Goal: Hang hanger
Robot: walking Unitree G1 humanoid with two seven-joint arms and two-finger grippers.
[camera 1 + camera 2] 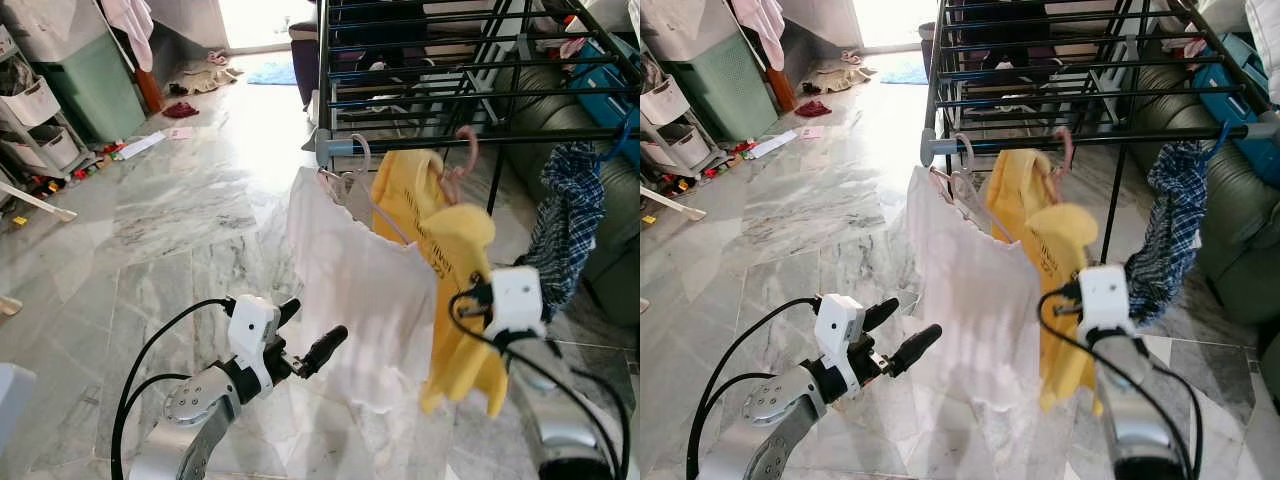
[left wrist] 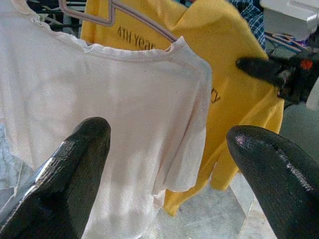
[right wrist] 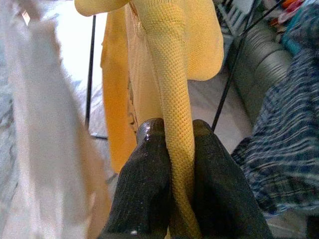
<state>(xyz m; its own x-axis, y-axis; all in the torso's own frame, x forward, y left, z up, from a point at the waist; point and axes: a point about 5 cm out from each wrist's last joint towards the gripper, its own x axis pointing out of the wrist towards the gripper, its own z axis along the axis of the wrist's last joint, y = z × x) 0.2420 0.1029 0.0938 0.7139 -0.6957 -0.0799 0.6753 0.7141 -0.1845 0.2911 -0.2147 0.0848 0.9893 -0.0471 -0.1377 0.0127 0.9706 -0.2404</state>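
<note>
Head stereo pair: looks forward and down from above both arms, mid-range, onto the rack and marble floor. Left wrist view: close, along open fingers toward the white shirt. Right wrist view: very close on the yellow shirt. All views share both shirts.

A lived-in home is shown: a marble-tiled floor, a black drying rack hung with shirts, a green laundry bin, storage shelves, and slippers left by a bright doorway.
</note>
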